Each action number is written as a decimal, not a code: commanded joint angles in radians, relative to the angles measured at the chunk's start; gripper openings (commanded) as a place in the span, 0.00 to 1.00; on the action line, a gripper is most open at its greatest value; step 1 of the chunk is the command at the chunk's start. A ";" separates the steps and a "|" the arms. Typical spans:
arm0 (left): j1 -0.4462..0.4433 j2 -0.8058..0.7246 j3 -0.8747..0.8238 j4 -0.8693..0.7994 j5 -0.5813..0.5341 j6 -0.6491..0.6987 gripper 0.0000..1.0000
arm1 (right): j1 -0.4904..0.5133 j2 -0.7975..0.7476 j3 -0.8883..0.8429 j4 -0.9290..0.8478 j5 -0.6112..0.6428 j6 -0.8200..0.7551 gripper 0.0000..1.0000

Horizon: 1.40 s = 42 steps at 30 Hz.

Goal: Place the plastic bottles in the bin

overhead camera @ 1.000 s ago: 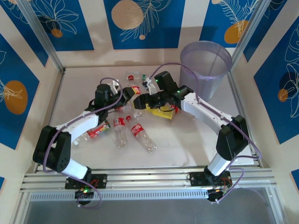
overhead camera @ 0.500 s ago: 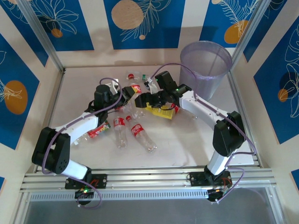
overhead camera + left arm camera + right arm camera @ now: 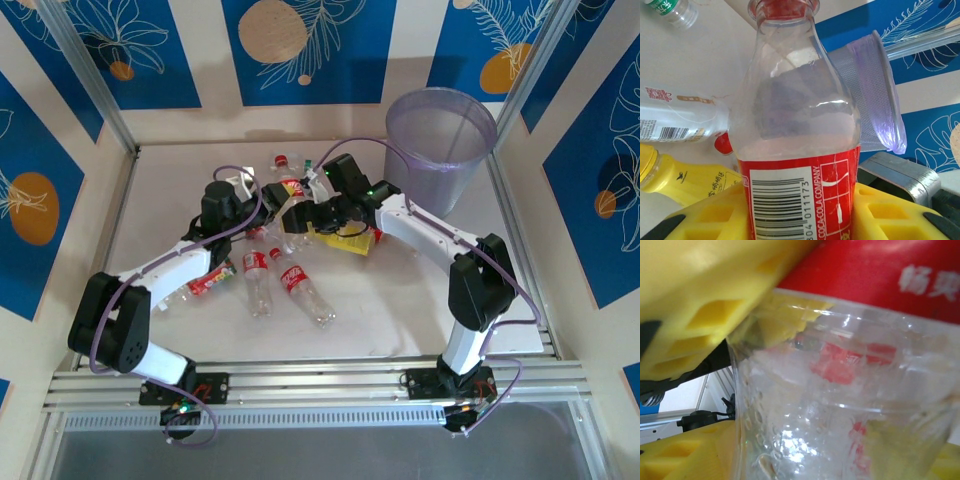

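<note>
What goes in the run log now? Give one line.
left claw: shut on cola bottle | right claw: around clear bottle, grip unclear | bin: upright, far right

Red-labelled clear bottle [image 3: 799, 150], pale-purple bin [image 3: 441, 165]

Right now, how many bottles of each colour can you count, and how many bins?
Clear bottles with red caps or labels: at least 6 (the arms hide part of the pile)
Yellow bottles: 1
Green-cap bottles: 1
Bins: 1
Total: at least 9 things
</note>
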 commanded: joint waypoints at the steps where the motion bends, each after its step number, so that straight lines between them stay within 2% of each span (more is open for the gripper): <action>1: -0.009 -0.005 0.022 0.042 0.006 -0.003 0.42 | -0.012 -0.029 -0.001 0.006 -0.020 0.005 0.64; 4: -0.010 -0.009 0.024 0.039 0.004 -0.002 0.57 | -0.022 -0.039 -0.016 0.017 -0.020 0.007 0.59; 9: -0.009 -0.039 0.026 -0.001 -0.026 0.026 0.70 | -0.039 -0.040 -0.007 0.015 -0.024 0.005 0.53; 11: -0.009 -0.049 0.029 -0.018 -0.031 0.042 0.81 | -0.042 -0.042 0.006 0.002 -0.015 -0.004 0.52; 13: -0.007 -0.057 0.032 -0.025 -0.027 0.058 0.96 | -0.046 -0.047 0.017 -0.015 0.000 -0.015 0.51; 14: -0.006 -0.061 0.034 -0.029 -0.022 0.064 1.00 | -0.048 -0.049 0.021 -0.021 0.007 -0.020 0.51; 20: 0.027 -0.165 0.017 -0.144 -0.020 0.129 1.00 | -0.072 -0.071 0.056 -0.099 0.090 -0.071 0.49; 29: 0.088 -0.392 -0.029 -0.609 -0.157 0.343 1.00 | -0.120 -0.137 0.256 -0.275 0.284 -0.221 0.48; 39: 0.101 -0.523 -0.114 -0.890 -0.323 0.354 0.99 | -0.288 -0.200 0.456 -0.336 0.391 -0.297 0.47; 42: 0.107 -0.546 -0.126 -0.929 -0.333 0.345 0.99 | -0.353 -0.196 0.511 -0.354 0.463 -0.304 0.47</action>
